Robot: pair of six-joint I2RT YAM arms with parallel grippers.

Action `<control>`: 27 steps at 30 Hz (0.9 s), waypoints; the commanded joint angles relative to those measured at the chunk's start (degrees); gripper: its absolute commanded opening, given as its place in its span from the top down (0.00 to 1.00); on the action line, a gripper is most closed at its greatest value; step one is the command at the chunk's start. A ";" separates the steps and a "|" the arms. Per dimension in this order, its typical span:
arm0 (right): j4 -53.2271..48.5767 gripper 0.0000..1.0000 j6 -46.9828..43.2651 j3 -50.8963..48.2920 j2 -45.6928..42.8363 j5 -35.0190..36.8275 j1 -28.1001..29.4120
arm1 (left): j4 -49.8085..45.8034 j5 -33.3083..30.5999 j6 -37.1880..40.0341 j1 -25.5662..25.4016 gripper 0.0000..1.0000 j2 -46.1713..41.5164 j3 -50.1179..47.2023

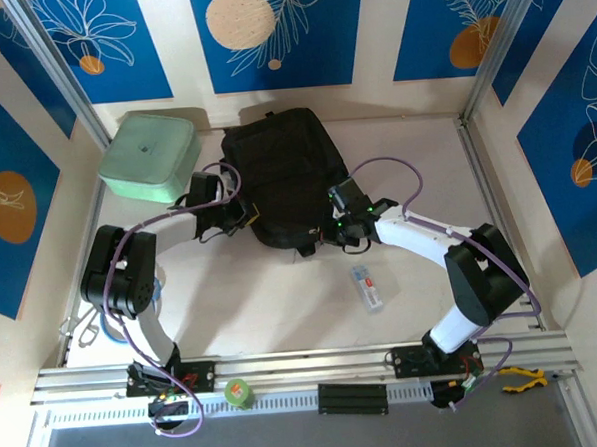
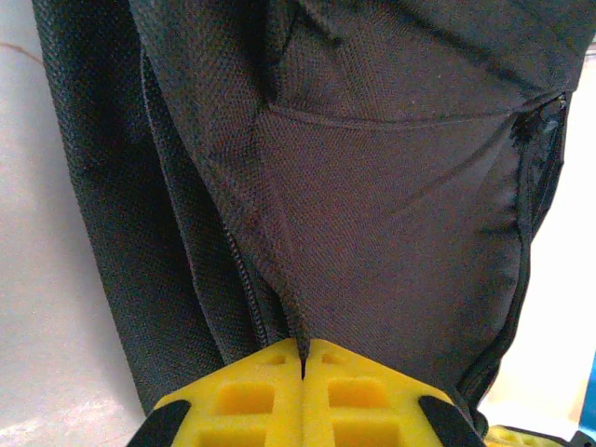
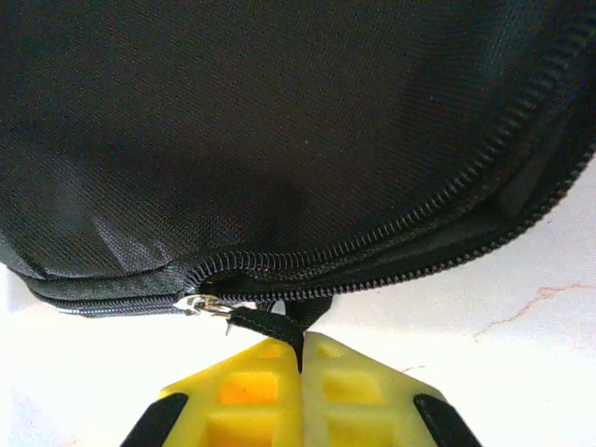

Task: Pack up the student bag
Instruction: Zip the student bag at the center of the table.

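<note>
The black student bag (image 1: 284, 174) lies flat at the back middle of the table. My left gripper (image 1: 240, 219) is at its left edge, shut on a pinched fold of the bag's fabric (image 2: 296, 321) beside a zipper line (image 2: 244, 289). My right gripper (image 1: 331, 225) is at the bag's near edge, shut on the black zipper pull strap (image 3: 270, 324), which hangs from a silver slider (image 3: 197, 304). The zipper (image 3: 391, 237) to the right of the slider gapes slightly open.
A mint-green lidded box (image 1: 148, 155) stands at the back left, close to the left arm. A small white packet (image 1: 367, 287) lies on the table in front of the bag. A green roll (image 1: 236, 393) and yellow-handled pliers (image 1: 517, 376) rest on the front rail.
</note>
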 commanded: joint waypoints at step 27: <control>-19.44 1.00 4.78 4.96 -3.36 34.55 3.03 | -0.27 -0.38 1.22 0.43 1.00 -1.32 0.73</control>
